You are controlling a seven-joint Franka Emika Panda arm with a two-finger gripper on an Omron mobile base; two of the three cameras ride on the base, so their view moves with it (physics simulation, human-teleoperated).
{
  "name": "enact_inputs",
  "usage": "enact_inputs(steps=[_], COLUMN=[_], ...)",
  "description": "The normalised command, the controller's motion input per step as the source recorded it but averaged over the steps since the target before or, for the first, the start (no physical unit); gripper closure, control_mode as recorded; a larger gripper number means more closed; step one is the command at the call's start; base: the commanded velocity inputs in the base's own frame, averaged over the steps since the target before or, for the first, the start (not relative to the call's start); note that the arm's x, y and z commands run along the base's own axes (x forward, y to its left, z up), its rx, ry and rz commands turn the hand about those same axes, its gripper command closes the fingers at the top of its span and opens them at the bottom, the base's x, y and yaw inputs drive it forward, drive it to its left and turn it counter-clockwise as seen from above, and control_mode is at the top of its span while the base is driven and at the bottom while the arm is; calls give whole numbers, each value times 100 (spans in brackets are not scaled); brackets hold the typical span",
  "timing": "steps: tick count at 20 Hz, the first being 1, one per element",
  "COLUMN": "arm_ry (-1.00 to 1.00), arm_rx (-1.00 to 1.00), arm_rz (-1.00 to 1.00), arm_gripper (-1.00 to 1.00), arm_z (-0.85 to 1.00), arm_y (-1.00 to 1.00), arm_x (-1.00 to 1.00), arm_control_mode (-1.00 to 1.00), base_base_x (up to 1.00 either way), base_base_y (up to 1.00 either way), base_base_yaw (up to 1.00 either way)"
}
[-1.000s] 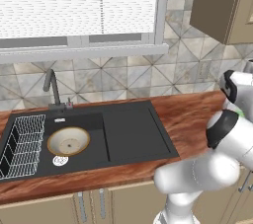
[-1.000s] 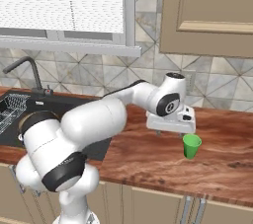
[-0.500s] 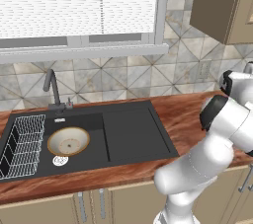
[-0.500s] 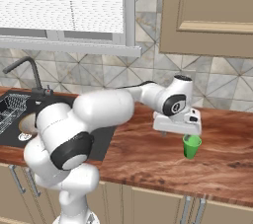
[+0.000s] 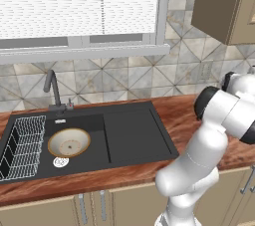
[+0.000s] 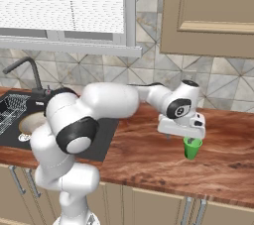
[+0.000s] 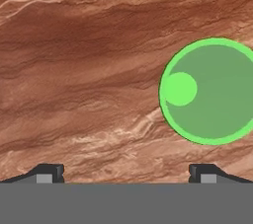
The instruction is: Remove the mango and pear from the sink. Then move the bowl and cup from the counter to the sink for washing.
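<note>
The bright green cup (image 6: 192,148) stands upright on the reddish-brown counter (image 6: 149,164), right of the sink. My gripper (image 6: 181,138) hangs open just above it, pointing down, with nothing between its fingers. In the hand view the cup (image 7: 210,91) is seen from above, off to the right of the gripper (image 7: 126,172), with its rim above the right fingertip (image 7: 202,171). The beige bowl (image 5: 68,142) lies in the basin of the black sink (image 5: 134,135). The mango and pear are out of view.
A white wire rack (image 5: 25,145) sits at the sink's left end and a dark faucet (image 5: 52,88) rises behind the basin. The tiled wall and a wall cabinet (image 6: 208,11) stand behind the counter. Bare wood lies around the cup.
The hand has shifted a little to the right and down, closer over the cup. The cup and the bowl have not moved, and the fingers stay open.
</note>
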Motion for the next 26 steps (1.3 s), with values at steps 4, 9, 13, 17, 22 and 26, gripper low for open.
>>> enact_inputs(steps=[4,9,13,17,22,26], arm_ry=[-4,-6,-6,-5,-1,-4], arm_rx=[2,1,0,0,0,-2], arm_rz=[3,4,1,0,0,0], arm_gripper=[-100,-100,-100,-100,-100,-100], arm_z=[-12,-12,-17,-17,-14,-17], arm_y=[-9,-10,-4,-1,-1,-2], arm_x=[17,20,13,10,17,18], arm_control_mode=[-100,-100,-100,-100,-100,-100], base_base_x=[0,0,0,0,0,0], base_base_y=[0,0,0,0,0,0], base_base_yaw=[0,0,0,0,0,0])
